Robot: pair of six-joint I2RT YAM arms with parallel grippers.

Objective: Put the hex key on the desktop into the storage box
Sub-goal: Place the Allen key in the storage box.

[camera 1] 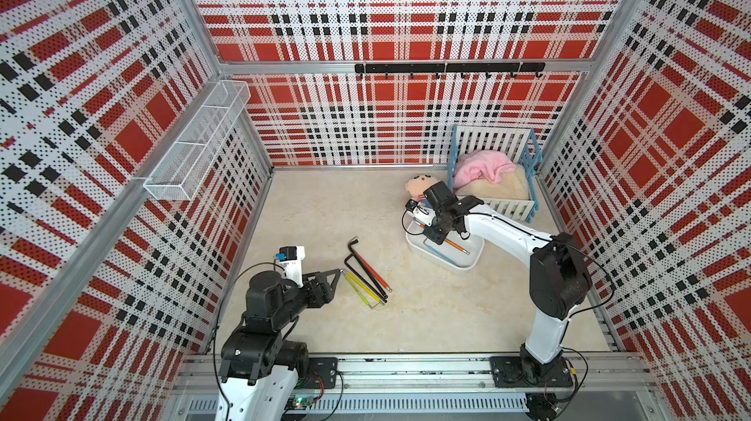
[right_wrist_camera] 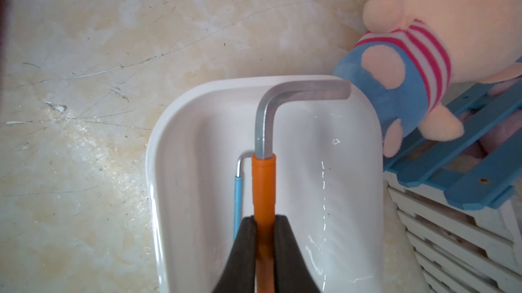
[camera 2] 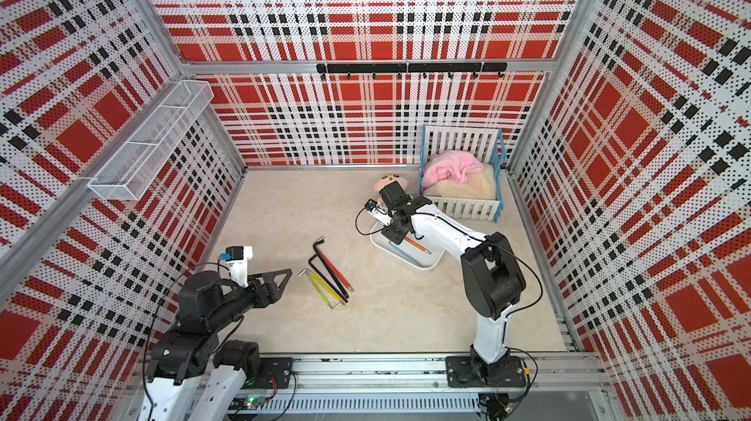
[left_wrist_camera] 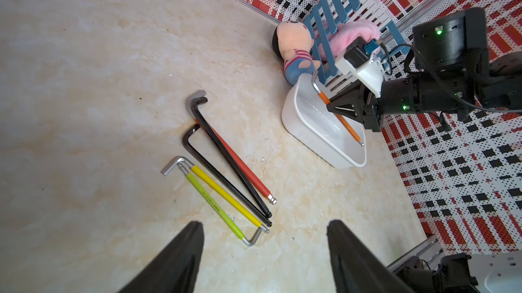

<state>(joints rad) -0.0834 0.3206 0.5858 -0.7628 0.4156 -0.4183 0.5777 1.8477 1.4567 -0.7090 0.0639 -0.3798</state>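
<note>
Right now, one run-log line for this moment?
right jaws: shut on orange hex key over storage box | left jaws: open | in box: blue hex key | desktop: five hex keys

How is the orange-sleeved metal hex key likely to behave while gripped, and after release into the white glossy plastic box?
The orange-sleeved metal hex key is probably stiff: it juts straight out of the shut right gripper. Its smooth sleeve might swivel between the narrow jaws. Its bent end should stop it rolling in the white glossy plastic storage box.

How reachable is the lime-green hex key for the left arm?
Probably yes: the left gripper, open, is just short of the lime-green hex key with nothing between; the yellow hex key lies close alongside.
</note>
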